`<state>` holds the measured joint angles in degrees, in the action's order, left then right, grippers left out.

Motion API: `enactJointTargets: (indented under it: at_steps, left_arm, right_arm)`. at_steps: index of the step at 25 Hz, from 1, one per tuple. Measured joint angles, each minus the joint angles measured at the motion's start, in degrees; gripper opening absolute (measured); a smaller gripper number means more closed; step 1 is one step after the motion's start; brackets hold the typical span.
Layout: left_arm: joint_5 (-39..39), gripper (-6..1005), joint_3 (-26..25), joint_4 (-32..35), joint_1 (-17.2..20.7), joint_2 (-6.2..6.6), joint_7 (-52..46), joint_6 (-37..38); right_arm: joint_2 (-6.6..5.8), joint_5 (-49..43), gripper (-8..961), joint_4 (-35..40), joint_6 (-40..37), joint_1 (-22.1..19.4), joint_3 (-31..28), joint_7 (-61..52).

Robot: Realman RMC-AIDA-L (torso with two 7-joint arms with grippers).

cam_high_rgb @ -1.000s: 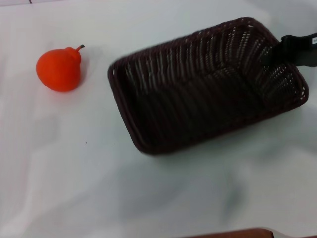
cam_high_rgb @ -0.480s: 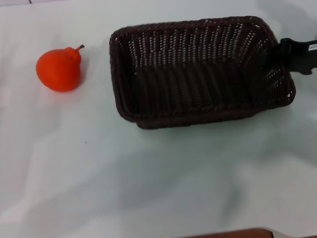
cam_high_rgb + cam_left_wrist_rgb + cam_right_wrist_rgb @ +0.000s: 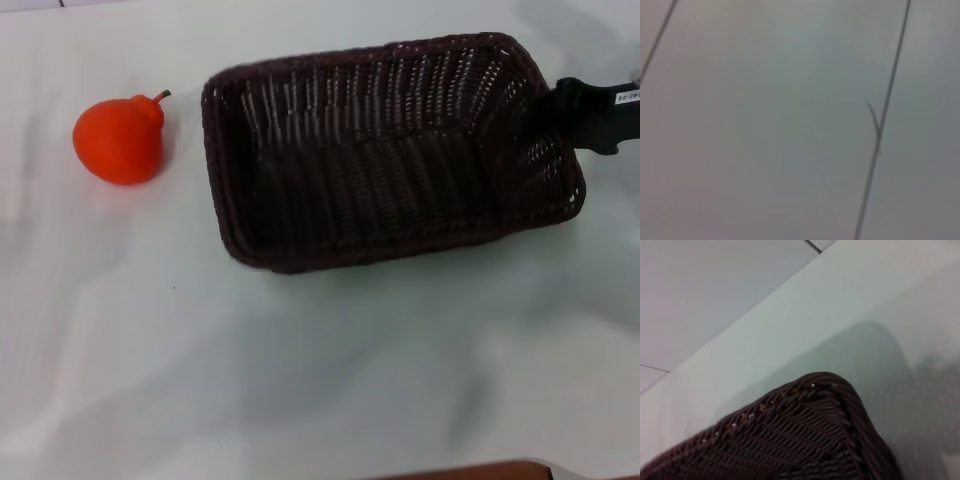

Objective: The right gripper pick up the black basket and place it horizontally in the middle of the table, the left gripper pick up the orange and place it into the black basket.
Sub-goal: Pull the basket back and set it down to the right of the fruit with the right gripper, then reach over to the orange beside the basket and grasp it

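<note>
The black basket (image 3: 380, 150) lies nearly level across the upper middle of the white table (image 3: 300, 380), its long side running left to right and its open top facing up. My right gripper (image 3: 558, 110) comes in from the right edge and is shut on the basket's right rim. The right wrist view shows one basket corner (image 3: 810, 440) close up over the table (image 3: 855, 310). The orange (image 3: 120, 138) sits alone on the table to the left of the basket, stem up. My left gripper is out of view in every frame.
A brown edge (image 3: 480, 470) shows at the bottom of the head view. The left wrist view shows only a grey surface with thin dark lines (image 3: 880, 125). Grey floor (image 3: 700, 290) lies beyond the table's far edge.
The basket has swung from a diagonal lie to nearly horizontal and shifted a little left, carried by my right gripper. The orange has not moved.
</note>
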<state>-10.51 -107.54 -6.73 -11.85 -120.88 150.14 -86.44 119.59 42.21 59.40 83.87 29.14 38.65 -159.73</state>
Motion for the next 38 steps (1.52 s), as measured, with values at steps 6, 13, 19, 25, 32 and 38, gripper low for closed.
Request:
enactJointTargets:
  at_steps: [6,13,19,25,32,38]
  left_arm:
    - [-3.25,852,5.99,-0.52,0.04,3.06,-8.07,1.96]
    - [-11.53,845,15.91,-0.74,-5.24,8.29,-18.14,11.62]
    - [-14.41,839,18.79,-0.73,-10.18,7.94,-19.13,20.82]
    - [-18.71,833,19.7,-0.75,-14.44,7.35,-19.35,28.09]
    - [-20.64,826,20.02,-1.12,-16.35,7.31,-20.78,32.27]
    - [-20.46,731,17.72,-4.79,-13.82,6.4,-20.7,34.04]
  right_arm:
    - [-0.06,3.41,243,2.32,1.14,-2.45,-0.05,0.37]
    - [-0.26,4.3,442,5.75,3.09,-4.73,-1.16,0.45]
    - [-0.67,3.61,737,5.81,4.6,-5.35,-2.44,1.18]
    - [-0.62,3.55,762,9.05,6.44,-7.48,-6.26,1.39]
    - [-0.38,7.14,757,14.82,10.84,-9.32,-15.11,5.09]
    - [0.02,14.7,752,13.84,10.51,-9.48,-17.73,12.9]
